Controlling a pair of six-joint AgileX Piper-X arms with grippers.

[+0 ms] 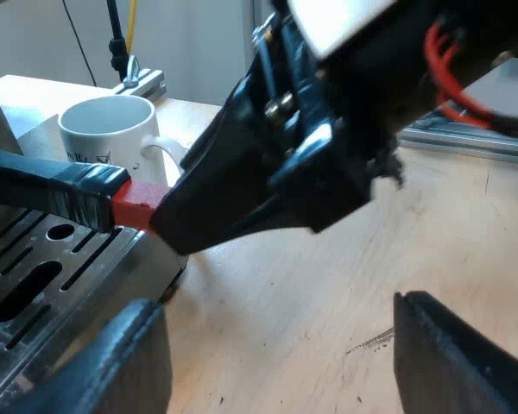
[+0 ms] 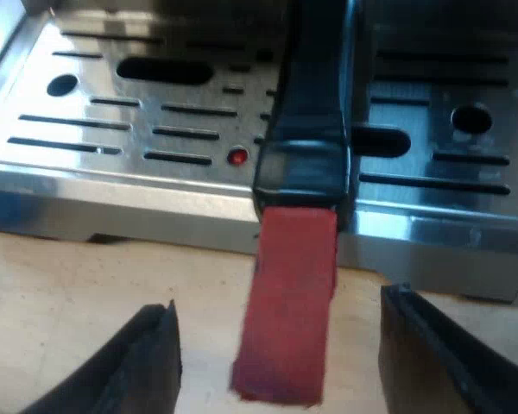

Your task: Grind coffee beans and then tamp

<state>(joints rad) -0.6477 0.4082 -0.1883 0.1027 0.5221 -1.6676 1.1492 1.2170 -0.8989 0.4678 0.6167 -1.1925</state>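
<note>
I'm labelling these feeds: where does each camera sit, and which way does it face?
Left wrist view: on the left arm, facing the handle's red end, right arm and mug; left pincer open.
Right wrist view: on the right arm, facing the machine's drip tray; right pincer open astride the red end.
Shared: red end, drip tray.

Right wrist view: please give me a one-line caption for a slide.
Open right gripper, fingers either side of the handle's red end, at the machine's drip tray.

Left pincer point(image 1: 281, 345): black tapered fingers point(image 1: 134, 366); right pincer point(image 2: 281, 345): same, glossy black body, silver screws
</note>
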